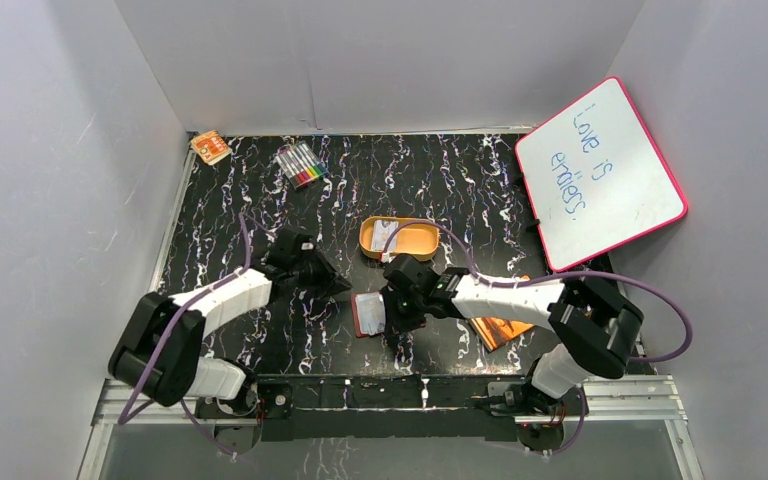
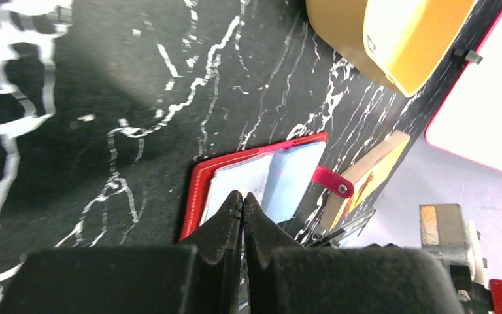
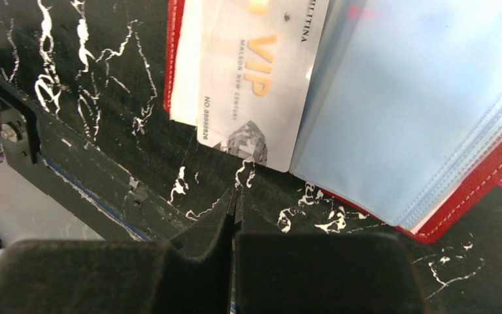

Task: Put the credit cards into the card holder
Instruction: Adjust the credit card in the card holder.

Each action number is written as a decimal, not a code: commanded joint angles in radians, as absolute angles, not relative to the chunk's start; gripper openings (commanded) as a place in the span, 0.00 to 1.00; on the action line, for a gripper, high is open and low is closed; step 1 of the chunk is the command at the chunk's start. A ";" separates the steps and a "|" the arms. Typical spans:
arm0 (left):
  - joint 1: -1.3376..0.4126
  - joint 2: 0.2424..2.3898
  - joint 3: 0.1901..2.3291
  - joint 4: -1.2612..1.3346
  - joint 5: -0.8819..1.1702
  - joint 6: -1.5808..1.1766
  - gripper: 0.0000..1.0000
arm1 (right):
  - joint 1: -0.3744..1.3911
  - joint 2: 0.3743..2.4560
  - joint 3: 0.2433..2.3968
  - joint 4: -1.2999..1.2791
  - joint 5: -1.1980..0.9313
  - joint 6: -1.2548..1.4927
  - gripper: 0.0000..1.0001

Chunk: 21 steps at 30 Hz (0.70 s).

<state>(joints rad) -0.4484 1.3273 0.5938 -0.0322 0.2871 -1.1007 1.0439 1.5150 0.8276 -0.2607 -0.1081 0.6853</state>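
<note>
The dark red card holder (image 1: 361, 322) lies open on the black marbled table between my two grippers. In the right wrist view a grey-white credit card (image 3: 255, 85) with orange "VIP" print sticks partly out of the holder's (image 3: 484, 190) pale blue pockets. My right gripper (image 3: 235, 193) is shut and empty, just off the card's near edge. My left gripper (image 2: 242, 196) is shut, with its tips just off the back left corner of the holder (image 2: 199, 183). The holder's tab (image 2: 332, 181) lies open. In the top view my left gripper (image 1: 335, 285) and my right gripper (image 1: 398, 312) flank the holder.
An orange oval tin (image 1: 398, 238) with something pale inside stands just behind the holder. An orange booklet (image 1: 500, 328) lies under the right arm. A pink-framed whiteboard (image 1: 600, 165) leans at the right. Markers (image 1: 302, 163) and a small orange pack (image 1: 210, 147) lie at the back left.
</note>
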 commanded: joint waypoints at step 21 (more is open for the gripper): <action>-0.548 1.451 0.607 0.045 0.311 -1.063 0.00 | 1.057 1.615 0.889 -0.254 -0.023 0.752 0.00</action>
